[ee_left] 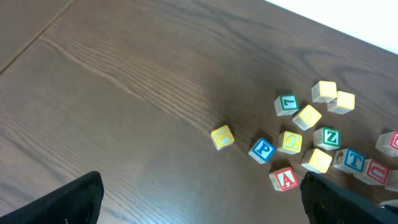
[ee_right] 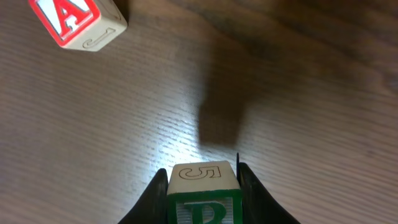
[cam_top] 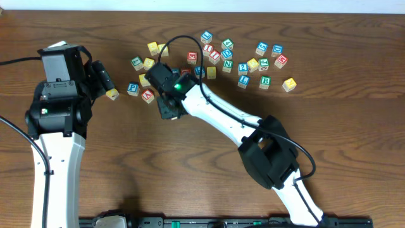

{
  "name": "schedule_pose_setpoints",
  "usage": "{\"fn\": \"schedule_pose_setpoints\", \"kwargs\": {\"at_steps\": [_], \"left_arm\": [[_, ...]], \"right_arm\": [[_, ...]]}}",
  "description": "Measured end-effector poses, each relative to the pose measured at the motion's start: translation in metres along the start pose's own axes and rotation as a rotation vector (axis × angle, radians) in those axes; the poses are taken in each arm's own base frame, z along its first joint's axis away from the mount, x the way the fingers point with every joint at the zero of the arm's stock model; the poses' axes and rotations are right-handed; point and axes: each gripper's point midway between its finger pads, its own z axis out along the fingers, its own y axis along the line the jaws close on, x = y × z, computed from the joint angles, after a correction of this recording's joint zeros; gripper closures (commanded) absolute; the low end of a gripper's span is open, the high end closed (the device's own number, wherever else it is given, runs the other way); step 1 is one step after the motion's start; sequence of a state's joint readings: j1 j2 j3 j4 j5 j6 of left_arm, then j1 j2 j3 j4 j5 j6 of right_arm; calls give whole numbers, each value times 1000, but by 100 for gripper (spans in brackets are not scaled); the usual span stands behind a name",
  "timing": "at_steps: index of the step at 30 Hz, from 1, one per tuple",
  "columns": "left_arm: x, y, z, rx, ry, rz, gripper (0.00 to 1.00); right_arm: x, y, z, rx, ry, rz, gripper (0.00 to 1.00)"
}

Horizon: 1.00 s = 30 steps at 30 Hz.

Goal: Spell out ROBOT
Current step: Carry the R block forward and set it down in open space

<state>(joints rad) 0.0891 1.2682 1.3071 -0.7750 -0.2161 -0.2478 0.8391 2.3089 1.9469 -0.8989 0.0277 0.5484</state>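
Gripping the green-bordered R cube (ee_right: 204,196), the right jaws flank its sides.

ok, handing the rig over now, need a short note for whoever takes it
Right claw: shut on the R cube, seemingly held above the table.
Left claw: open, empty, near a lone yellow cube.
T cube lies among the scattered cubes.
Done: R picked up. Left: set R down, then O, B, O, T; no row started.
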Motion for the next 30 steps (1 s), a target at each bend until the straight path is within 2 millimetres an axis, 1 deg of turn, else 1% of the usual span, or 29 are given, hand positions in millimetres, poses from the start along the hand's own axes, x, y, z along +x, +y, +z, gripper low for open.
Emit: {"fn": "schedule_pose_setpoints", "kwargs": {"at_steps": [1, 3, 6, 10, 11, 14, 18, 19, 21, 24, 26, 30], "left_arm": [[5, 2, 0, -7, 20, 2, 0], [8, 3, 0, -10, 31, 1, 0], [13, 4, 0, -17, 51, 4, 0], [15, 5, -1, -20, 61, 7, 0], [16, 5, -1, -20, 63, 7, 0], [16, 5, -1, -21, 64, 8, 0], [17, 6, -1, -22, 68, 8, 0], [17, 6, -1, -22, 68, 8, 0], [17, 6, -1, -22, 68, 8, 0], [17, 6, -1, -22, 68, 6, 0], [17, 6, -1, -22, 68, 5, 0], [17, 6, -1, -22, 68, 5, 0]], "right_arm": [[3, 1, 5, 10, -7, 2, 87], [4, -1, 7, 25, -13, 4, 86], [2, -8, 11, 67, -31, 29, 85], [2, -18, 23, 126, -44, 97, 87], [0, -22, 26, 147, -63, 140, 87], [-16, -19, 27, 130, -139, 204, 87], [-21, -19, 30, 129, -168, 272, 87], [-21, -19, 30, 130, -169, 279, 79], [-21, -20, 31, 130, -170, 292, 71], [-20, -20, 32, 133, -166, 298, 67], [-18, -21, 35, 137, -160, 297, 60], [-15, -23, 37, 146, -149, 298, 58]]}}
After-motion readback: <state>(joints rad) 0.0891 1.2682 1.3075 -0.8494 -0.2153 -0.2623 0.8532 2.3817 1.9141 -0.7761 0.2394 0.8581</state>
